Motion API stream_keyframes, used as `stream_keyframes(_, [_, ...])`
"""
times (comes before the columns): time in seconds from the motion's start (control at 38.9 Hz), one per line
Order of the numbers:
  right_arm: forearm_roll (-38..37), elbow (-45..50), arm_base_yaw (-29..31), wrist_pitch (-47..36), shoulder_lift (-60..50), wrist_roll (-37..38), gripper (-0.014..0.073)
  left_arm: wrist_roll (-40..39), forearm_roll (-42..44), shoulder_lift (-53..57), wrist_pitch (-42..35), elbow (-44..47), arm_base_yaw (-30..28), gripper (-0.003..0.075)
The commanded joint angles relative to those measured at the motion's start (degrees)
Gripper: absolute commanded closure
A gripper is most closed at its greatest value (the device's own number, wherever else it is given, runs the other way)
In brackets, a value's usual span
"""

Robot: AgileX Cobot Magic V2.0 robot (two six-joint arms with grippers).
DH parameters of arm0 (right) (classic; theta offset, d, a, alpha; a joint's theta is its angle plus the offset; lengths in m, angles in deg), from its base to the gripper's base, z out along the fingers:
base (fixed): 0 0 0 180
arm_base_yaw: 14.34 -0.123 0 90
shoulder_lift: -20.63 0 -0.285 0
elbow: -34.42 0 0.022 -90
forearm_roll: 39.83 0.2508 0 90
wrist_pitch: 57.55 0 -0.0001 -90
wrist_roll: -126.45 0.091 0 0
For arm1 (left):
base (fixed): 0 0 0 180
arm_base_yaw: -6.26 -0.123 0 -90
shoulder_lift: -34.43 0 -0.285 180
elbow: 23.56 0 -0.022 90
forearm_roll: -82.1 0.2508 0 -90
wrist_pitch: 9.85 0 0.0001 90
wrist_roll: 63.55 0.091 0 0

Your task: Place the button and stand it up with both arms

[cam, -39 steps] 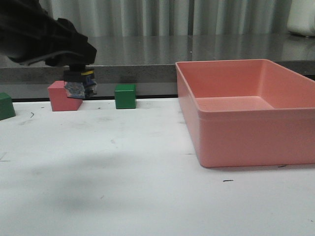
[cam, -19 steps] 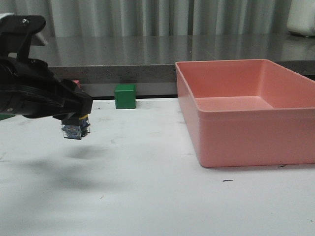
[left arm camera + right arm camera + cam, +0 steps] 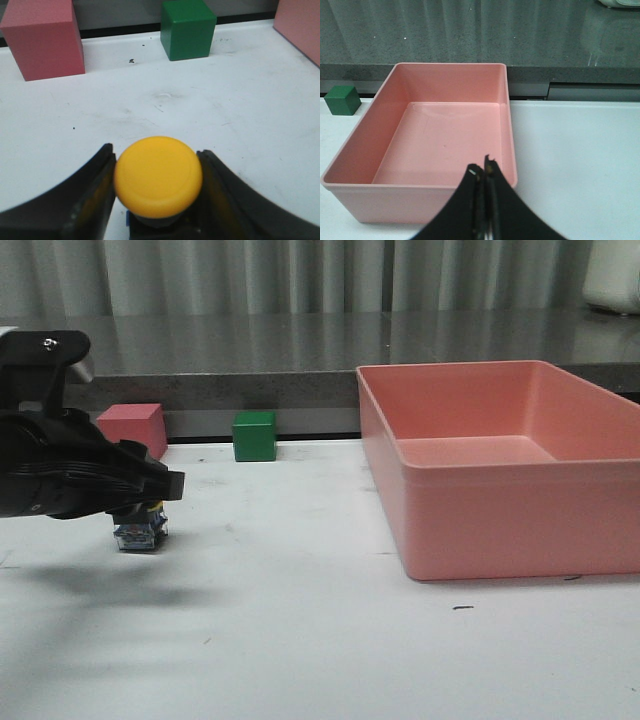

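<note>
My left gripper point(image 3: 148, 498) is shut on the button point(image 3: 139, 531) at the left of the white table. The button hangs upright, its bluish-black base at or just above the table top. In the left wrist view the yellow cap point(image 3: 158, 176) sits clamped between the two black fingers of the left gripper point(image 3: 155, 151). My right gripper point(image 3: 484, 167) is shut and empty, hovering over the near rim of the pink bin point(image 3: 420, 186). The right arm is out of the front view.
The large pink bin point(image 3: 500, 520) stands at the right. A pink block point(image 3: 132, 426) and a green cube point(image 3: 254, 435) stand at the table's far edge, beyond the button. They also show in the left wrist view: pink block point(image 3: 45, 37), green cube point(image 3: 188, 29). The green cube point(image 3: 342, 99) shows in the right wrist view too.
My left gripper has carried the button from in front of the pink block towards the camera and down to table level. The right arm is not seen earlier.
</note>
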Motion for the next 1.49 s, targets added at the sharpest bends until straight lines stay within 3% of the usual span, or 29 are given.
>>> stream_keyframes(0.0, [-0.72,-1.45,0.12,-4.45,0.19,-0.49,0.0664,0.26,-0.38,2.35,-4.19,-1.15,0.17,0.0501])
stream_keyframes(0.08, [-0.72,-1.45,0.12,-4.45,0.19,-0.49,0.0664,0.26,-0.38,2.35,-4.3,-1.15,0.17,0.0463])
stream_keyframes(0.33, [-0.72,-1.45,0.12,-4.45,0.19,-0.49,0.0664,0.26,-0.24,2.35,-4.3,-1.15,0.17,0.0216])
stream_keyframes(0.44, [-0.72,-1.45,0.12,-4.45,0.19,-0.49,0.0664,0.26,-0.24,2.35,-4.3,-1.15,0.17,0.016])
stream_keyframes(0.67, [-0.72,-1.45,0.12,-4.45,0.19,-0.49,0.0664,0.15,-0.24,3.63,-4.11,-1.15,0.7,0.015])
stream_keyframes(0.9, [-0.72,-1.45,0.12,-4.45,0.19,-0.49,0.0664,0.27,-0.24,14.06,0.27,-1.15,4.12,0.016])
stream_keyframes(1.03, [-0.72,-1.45,0.12,-4.45,0.19,-0.49,0.0664,0.39,-0.24,18.26,4.2,-1.15,4.12,0.0262])
stream_keyframes(1.34, [-0.72,-1.45,0.12,-4.45,0.19,-0.49,0.0664,1.73,-0.24,25.6,11.56,-1.15,4.12,0.0724])
stream_keyframes(1.46, [-0.72,-1.45,0.12,-4.45,0.19,-0.49,0.0664,2.03,-0.24,28.08,15.09,-1.15,4.12,0.0741])
